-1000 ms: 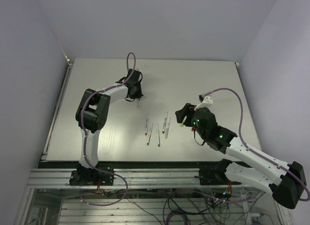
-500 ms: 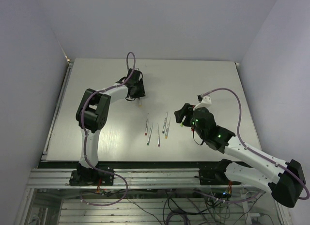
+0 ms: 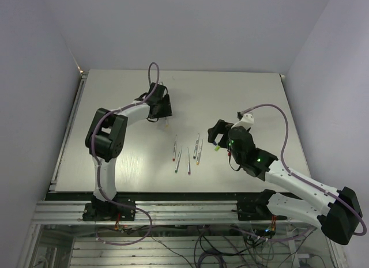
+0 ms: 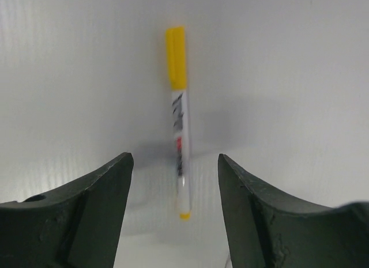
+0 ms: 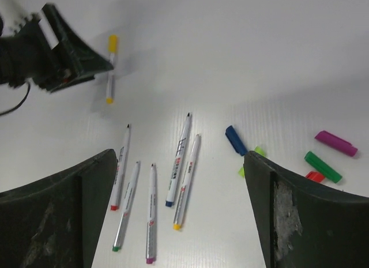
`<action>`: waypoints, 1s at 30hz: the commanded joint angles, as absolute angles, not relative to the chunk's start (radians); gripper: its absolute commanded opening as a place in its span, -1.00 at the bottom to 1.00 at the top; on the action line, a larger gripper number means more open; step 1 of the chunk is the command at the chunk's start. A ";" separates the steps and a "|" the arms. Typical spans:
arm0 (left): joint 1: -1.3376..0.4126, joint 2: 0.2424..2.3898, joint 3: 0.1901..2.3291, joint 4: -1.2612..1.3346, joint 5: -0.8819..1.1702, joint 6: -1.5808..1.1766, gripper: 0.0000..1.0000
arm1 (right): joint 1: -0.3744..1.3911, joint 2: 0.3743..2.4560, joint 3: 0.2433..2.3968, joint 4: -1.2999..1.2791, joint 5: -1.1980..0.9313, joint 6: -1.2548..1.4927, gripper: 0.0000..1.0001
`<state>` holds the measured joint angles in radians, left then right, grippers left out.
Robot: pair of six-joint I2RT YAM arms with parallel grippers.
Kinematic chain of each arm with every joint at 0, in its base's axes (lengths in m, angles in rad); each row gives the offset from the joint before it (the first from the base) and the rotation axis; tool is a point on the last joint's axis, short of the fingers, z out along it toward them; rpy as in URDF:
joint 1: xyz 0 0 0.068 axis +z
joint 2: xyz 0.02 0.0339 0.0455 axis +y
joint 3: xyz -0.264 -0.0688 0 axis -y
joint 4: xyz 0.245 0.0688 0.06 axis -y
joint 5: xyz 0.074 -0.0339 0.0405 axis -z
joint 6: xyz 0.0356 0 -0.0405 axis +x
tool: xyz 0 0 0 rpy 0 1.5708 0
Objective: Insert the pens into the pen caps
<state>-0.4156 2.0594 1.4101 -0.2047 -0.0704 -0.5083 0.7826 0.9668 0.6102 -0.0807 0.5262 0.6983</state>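
So I've got 1 done: L gripper (image 4: 174, 157) just let go of the capped yellow pen (image 4: 180, 135), R gripper (image 5: 180, 154) now spread wide too, empty.

In the right wrist view, the red cap (image 5: 313, 176) was mostly hidden behind a finger of the right gripper (image 5: 179, 158), and the light green piece (image 5: 242, 171) showed only partly from behind the same finger. In the left wrist view, the print on the yellow-capped pen (image 4: 180, 135) was too blurred to read, and the picture's edge cut off the fingers of the left gripper (image 4: 174, 158). From above, the five loose pens (image 3: 187, 154) were small, but the colours of their ends could be made out.
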 commanded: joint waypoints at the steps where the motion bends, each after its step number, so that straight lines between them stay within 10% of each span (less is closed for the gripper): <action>1: -0.413 1.894 1.282 -0.168 -0.103 -0.507 0.40 | 0.760 0.970 0.649 -0.089 0.613 0.699 0.81; 12: -0.657 1.646 1.017 -0.193 -0.294 -0.495 0.38 | 0.512 0.954 0.629 -0.105 0.434 0.697 0.11; 15: -0.731 1.637 0.987 -0.205 -0.349 -0.521 0.37 | 0.502 0.922 0.602 -0.135 0.445 0.725 -0.88; 30: -0.841 1.721 0.993 -0.239 -0.423 -0.553 0.34 | 0.499 0.777 0.517 -0.288 0.469 0.783 -0.98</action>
<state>-0.8135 1.6859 0.9565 -0.2173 -0.3790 -0.5430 0.5034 0.8310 0.5488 -0.2573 0.4538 0.7490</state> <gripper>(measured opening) 0.679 0.012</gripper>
